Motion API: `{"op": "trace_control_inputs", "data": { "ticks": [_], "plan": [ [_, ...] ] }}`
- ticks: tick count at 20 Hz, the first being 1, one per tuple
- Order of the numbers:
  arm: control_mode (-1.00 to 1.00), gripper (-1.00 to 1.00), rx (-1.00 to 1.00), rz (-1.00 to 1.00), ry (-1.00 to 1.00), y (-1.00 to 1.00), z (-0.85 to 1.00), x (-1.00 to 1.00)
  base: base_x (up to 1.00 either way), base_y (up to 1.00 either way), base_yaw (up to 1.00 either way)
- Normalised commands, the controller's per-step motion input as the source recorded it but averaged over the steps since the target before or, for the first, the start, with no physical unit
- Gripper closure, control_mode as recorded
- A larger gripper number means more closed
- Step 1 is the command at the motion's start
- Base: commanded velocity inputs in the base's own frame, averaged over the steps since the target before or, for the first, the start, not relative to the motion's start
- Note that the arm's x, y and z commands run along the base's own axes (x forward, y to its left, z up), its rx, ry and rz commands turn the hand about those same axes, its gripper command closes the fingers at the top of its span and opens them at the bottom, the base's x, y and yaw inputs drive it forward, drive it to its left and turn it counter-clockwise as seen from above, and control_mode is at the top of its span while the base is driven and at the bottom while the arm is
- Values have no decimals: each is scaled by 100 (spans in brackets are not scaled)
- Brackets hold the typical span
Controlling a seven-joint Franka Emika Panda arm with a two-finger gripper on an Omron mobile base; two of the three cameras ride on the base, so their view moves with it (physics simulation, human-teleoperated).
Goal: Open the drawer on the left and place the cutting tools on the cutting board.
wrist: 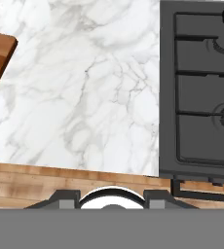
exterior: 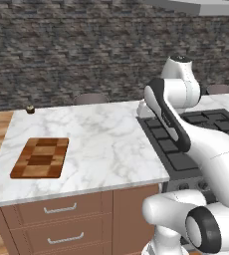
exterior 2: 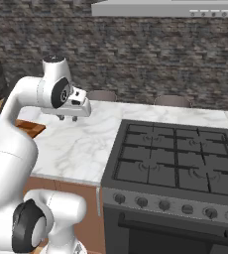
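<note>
- Reddish-brown drawer (exterior: 60, 208) sits shut, flush under the counter's left end, well below the pincer (exterior 2: 69, 118) and to its left; opening it is not yet done
- Checkered cutting board (exterior: 40, 157) lies bare on the marble counter (exterior: 106, 144), left of the pincer, well apart; no cutting tools on it, and I judge them shut away in the drawer
- Pincer hangs above the counter, near the stove (exterior 2: 175, 158); nothing between its tips, though how wide they stand I cannot tell
- Whole task remains, as I judge it: pull, fetch, place
</note>
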Motion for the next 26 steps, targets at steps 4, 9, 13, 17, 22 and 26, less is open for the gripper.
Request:
{"op": "trace_control_inputs", "data": {
  "ticks": [4, 9, 13, 17, 22, 26],
  "plan": [
    [-100, -100, -2, 1, 0, 18, -1, -4, 0, 0, 0],
    [-100, -100, -13, 8, 2, 75, -11, -17, 0, 0, 0],
    [-100, -100, -13, 12, 0, 93, -14, -22, 0, 0, 0],
    [-100, -100, -16, 16, -1, 99, -23, -30, 0, 0, 0],
    [-100, -100, -20, 19, -10, 99, -24, -43, 0, 0, 0],
    [-100, -100, -19, 17, -15, 74, -27, -40, 0, 0, 0]
  ]
}}
